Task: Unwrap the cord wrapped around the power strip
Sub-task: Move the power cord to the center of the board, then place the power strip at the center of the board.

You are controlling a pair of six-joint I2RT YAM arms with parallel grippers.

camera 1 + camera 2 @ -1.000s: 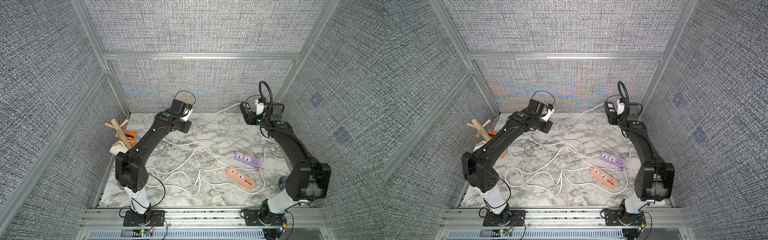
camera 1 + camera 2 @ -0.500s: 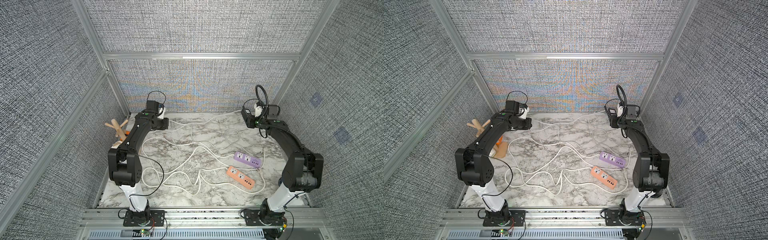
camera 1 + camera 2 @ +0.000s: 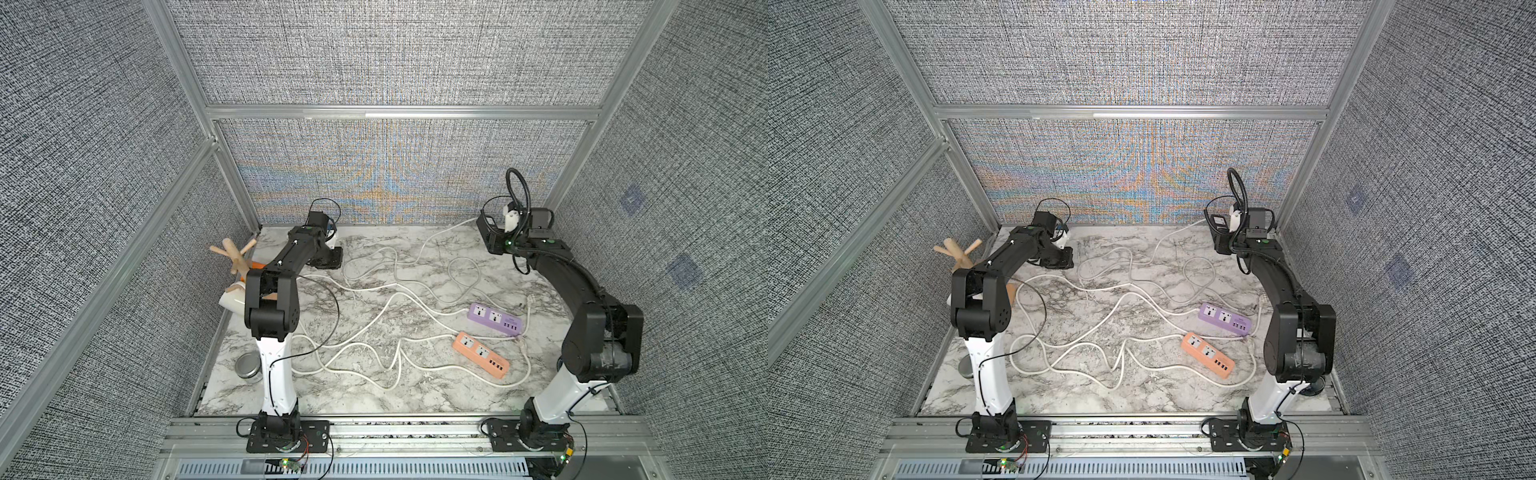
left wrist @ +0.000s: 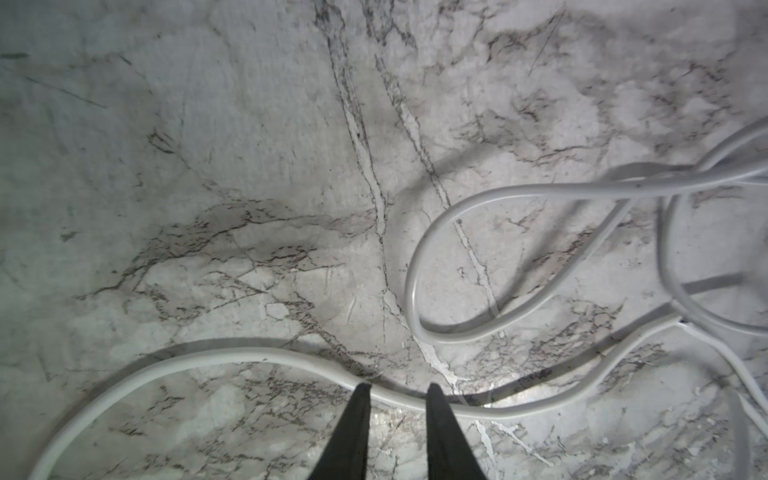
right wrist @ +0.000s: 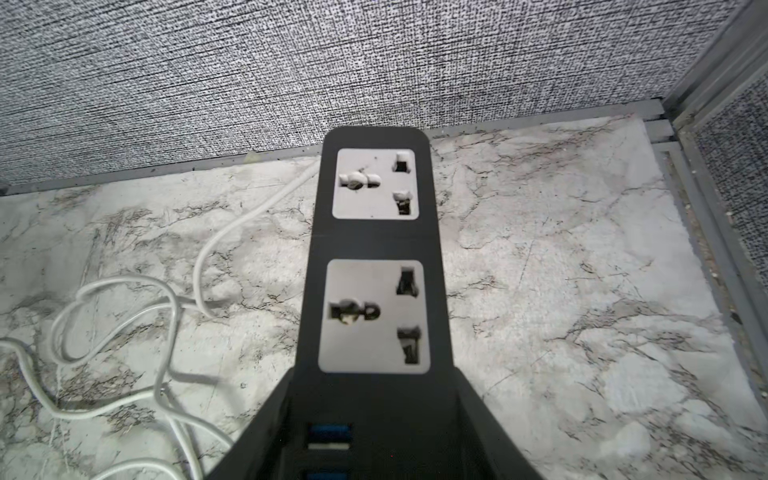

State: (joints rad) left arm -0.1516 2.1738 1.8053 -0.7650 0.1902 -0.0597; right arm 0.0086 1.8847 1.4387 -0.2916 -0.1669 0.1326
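At the back-left corner of the grey-veined marble bench [image 4: 208, 166], your left gripper [image 4: 397, 390] has just let go. Its two black fingertips [image 4: 361, 415] stand a little apart with nothing pinched between them, and the white rubbery cord [image 4: 232, 357] lies flat on the bench just past the tips. As I judge it, that release means the length you drew out is laid down and this pull is over.

Near the back-right corner, your right gripper [image 5: 374, 386] is clamped on the USB end of the black plastic power strip [image 5: 376, 241]. It holds the strip raised off the bench, its two white sockets facing the wrist camera. The cord leaves the strip's far end and drops to the bench. No turn crosses the socket face, so the unwrapping looks done or nearly so, though the underside is hidden.

In both top views white cords lie in loose loops between the arms, around the purple power strip [image 3: 494, 319] and the orange power strip [image 3: 480, 354] lying flat. You cannot tell surely which loop belongs to which.

Against a second ago, your left arm has swung from mid-back over to the left corner, its gripper then shut. The right arm and strip have barely moved.
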